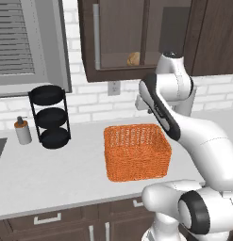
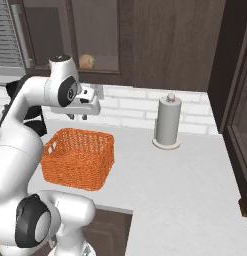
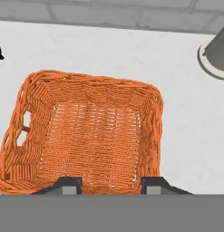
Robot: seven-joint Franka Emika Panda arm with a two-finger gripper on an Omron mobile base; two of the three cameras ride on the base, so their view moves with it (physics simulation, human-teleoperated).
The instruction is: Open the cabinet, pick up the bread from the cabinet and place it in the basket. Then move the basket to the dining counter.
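Observation:
The dark brown cabinet (image 1: pixel 120 33) (image 2: pixel 95 30) hangs on the wall with its glass doors closed and its long silver handle (image 1: pixel 96 35) at the left. Behind the glass sits the small golden bread (image 1: pixel 133 58) (image 2: pixel 86 61). The orange woven basket (image 1: pixel 137 167) (image 2: pixel 70 177) (image 3: pixel 156 113) stands empty on the grey-white worktop below. My gripper (image 2: pixel 77 116) (image 3: pixel 111 186) hangs above the basket's back part, pointing down, open with nothing between its fingers. The dining counter is out of view.
A black three-tier rack (image 1: pixel 50 117) and a soap dispenser (image 1: pixel 22 131) stand left of the basket. To its right stands a paper towel roll (image 2: pixel 168 122) (image 3: pixel 217 50). A tall dark cabinet (image 2: pixel 240 125) bounds the right side. Drawers (image 1: pixel 47 219) run below the worktop.

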